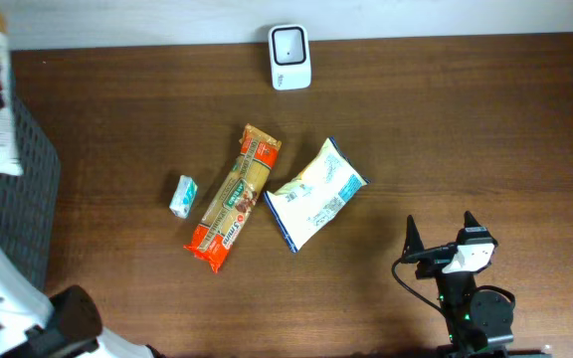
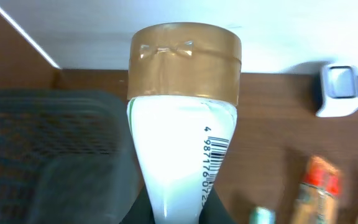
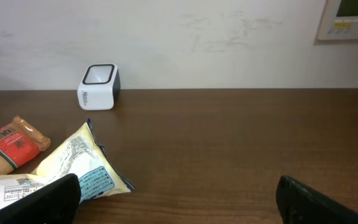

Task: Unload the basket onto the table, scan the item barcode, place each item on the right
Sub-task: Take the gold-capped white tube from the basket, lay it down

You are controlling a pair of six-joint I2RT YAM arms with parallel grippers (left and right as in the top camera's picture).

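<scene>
One white, gold-capped plastic tube (image 2: 179, 143), clenched in my left gripper (image 2: 176, 214), is not yet at the white box scanner (image 2: 339, 90); my right gripper (image 3: 182, 199) gapes empty.

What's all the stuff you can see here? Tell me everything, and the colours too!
scanner: 1, white, table's far edge
pasta packet: 1, orange and red, table's middle
bag: 1, white and blue, beside the pasta packet
small packet: 1, white and green, left of the pasta packet
basket: 1, dark, table's left end
tube: 1, white with gold cap, held up near the basket
table: 1, brown
left gripper: 1, black, shut on the tube
right gripper: 1, black, open, empty
</scene>
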